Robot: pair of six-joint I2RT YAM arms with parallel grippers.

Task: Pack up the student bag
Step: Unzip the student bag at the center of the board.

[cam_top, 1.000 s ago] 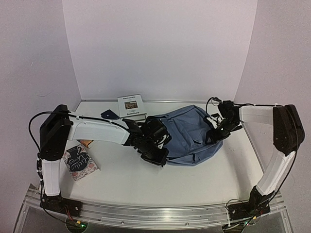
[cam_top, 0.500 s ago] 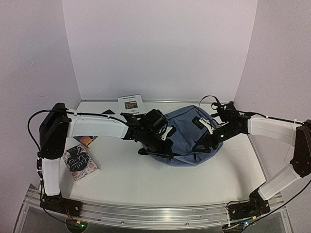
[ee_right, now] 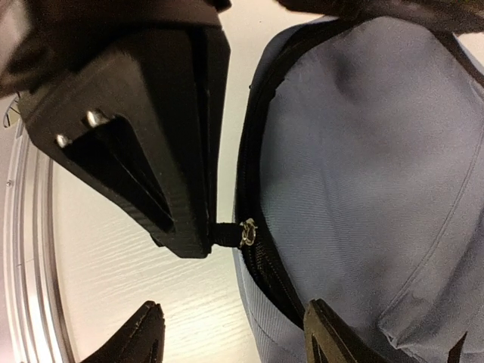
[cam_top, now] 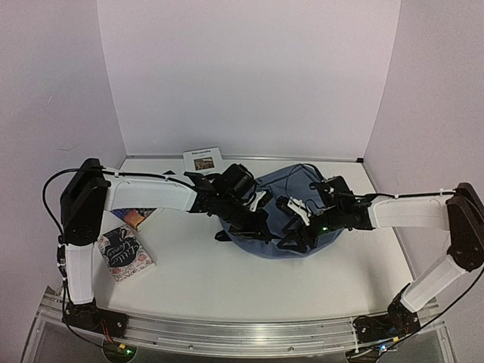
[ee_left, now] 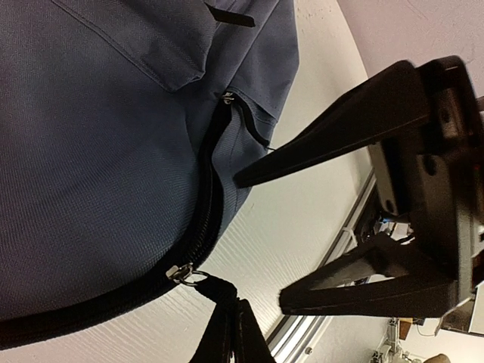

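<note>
Left gripper [ee_left: 231,324] pinched tight on the black zip pull [ee_left: 206,284] at the near edge of the student bag [ee_left: 98,151]. Right gripper [ee_right: 234,310] spread wide, holding nothing, jaws just beside that same edge. Bag lies flat on the table [cam_top: 227,280], a little right of centre.

Packing looks barely begun: white booklet [cam_top: 203,161] far left of the bag and patterned book [cam_top: 125,253] near left both lie outside it.

Overhead view gives the books but buries the zip under the arms. Wrist views show pull and slider [ee_right: 247,231] plainly, no books. How far the zip has run, cannot tell.
</note>
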